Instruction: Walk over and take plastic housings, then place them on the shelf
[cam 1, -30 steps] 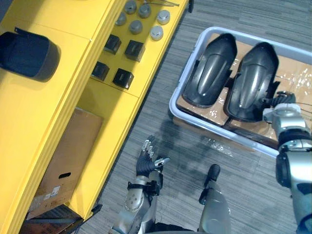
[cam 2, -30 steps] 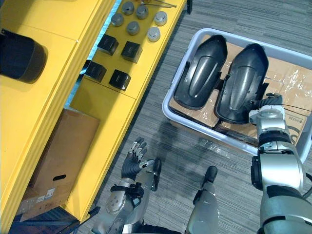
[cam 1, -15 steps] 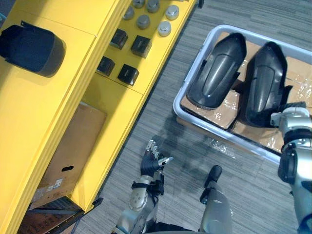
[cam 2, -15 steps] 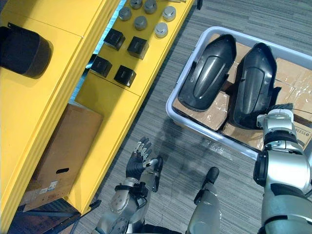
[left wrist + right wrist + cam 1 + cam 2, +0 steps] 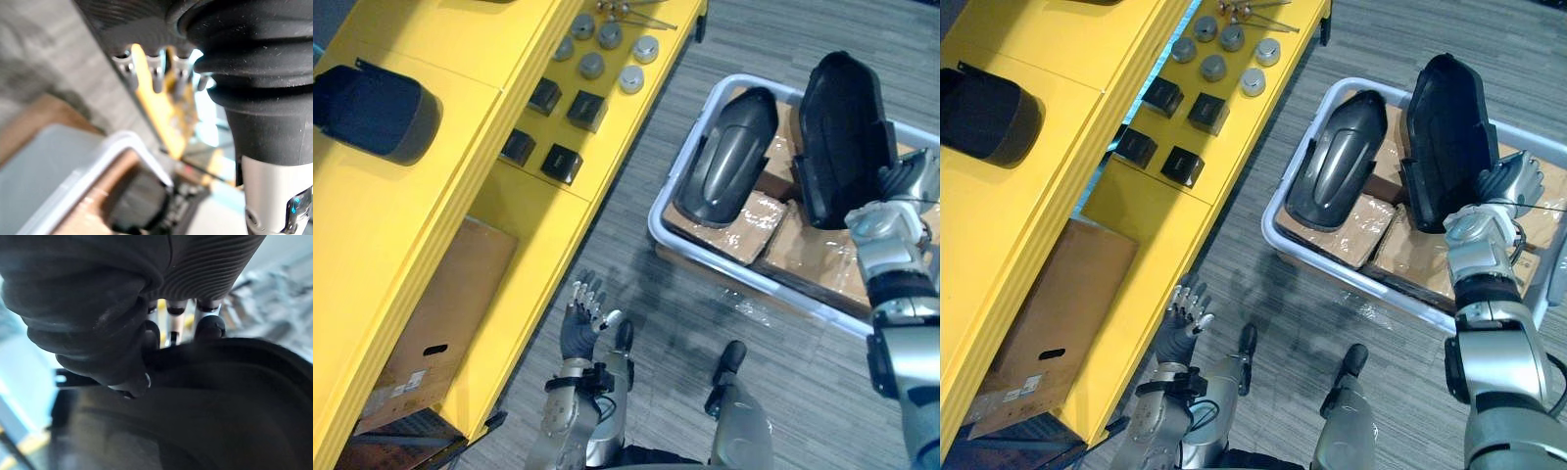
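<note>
fingers of the right hand clasp a glossy curved black housing.

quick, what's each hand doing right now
left hand: open, fingers spread, holding nothing.
right hand: shut on the edge of the black plastic housing tilted up above the bin.

The left arm and right arm are silver-grey tubes with black joint bands. The left hand and right hand have silver, dark-tipped fingers and dark ribbed wrist covers.
</note>
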